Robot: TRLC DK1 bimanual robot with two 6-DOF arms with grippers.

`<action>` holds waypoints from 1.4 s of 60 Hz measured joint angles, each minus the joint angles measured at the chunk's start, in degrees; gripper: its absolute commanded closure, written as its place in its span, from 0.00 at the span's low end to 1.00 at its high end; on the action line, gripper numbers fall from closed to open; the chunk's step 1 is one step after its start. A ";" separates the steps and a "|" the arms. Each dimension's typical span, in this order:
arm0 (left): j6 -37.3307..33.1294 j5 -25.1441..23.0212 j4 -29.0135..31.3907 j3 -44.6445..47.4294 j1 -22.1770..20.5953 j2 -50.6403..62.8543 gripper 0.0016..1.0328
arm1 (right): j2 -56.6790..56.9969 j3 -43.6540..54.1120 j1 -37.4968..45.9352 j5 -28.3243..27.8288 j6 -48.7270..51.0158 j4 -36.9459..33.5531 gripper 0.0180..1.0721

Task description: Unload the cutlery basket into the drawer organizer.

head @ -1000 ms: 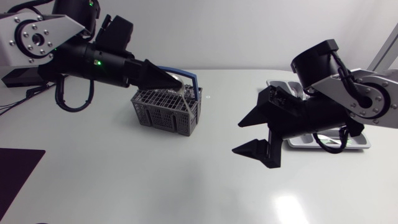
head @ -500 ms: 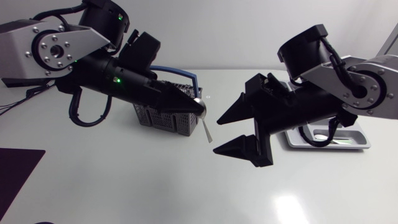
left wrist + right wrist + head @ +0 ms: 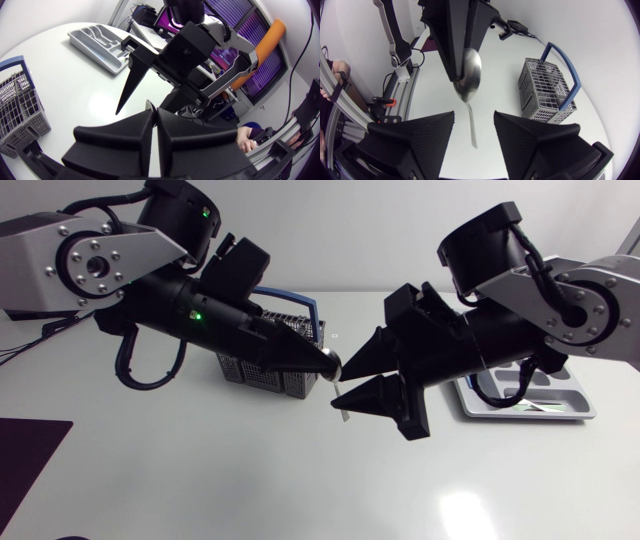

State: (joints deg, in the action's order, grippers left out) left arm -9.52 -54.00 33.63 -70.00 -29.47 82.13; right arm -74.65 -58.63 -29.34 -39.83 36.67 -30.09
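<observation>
Two hands close together above the bench [image 3: 200, 480], apparently for a handover in the air. Nearest, the left hand [image 3: 322, 361], closed tight on the bowl of a spoon [image 3: 468, 76]. Handle hanging straight down below its fingertips, so kept free for a second grasp. Just ahead, the right hand [image 3: 473, 117], spread wide with one finger on each side of that handle and touching neither side yet. Placed so probably because of the organizer lying on its own side. Behind the left hand and just beside it, the cutlery basket [image 3: 292, 332], grey with a blue carrying handle, standing upright; contents not possible to tell. Farthest, behind the right hand and well apart from the spoon, the drawer organizer [image 3: 578, 408], likely destination of the spoon.
</observation>
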 measured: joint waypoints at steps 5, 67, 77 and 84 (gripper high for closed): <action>-0.02 0.02 0.02 0.00 -0.24 0.00 0.96 | -0.11 -0.02 -0.26 -0.04 -0.50 0.37 0.70; 7.21 5.44 -3.54 -1.66 7.98 -0.02 0.04 | -1.40 1.49 2.36 0.28 -0.42 -1.77 0.95; 9.94 15.82 -4.79 -1.90 9.49 -0.02 0.04 | -0.70 2.60 7.54 2.80 2.56 -4.11 0.95; 9.92 23.37 -4.81 -1.90 9.49 -0.02 0.04 | -0.15 2.99 13.03 4.74 6.36 -6.38 0.95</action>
State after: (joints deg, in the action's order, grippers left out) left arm 0.40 -30.63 28.82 -71.90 -19.99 82.11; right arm -74.81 -55.64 -16.32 -35.09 43.03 -36.47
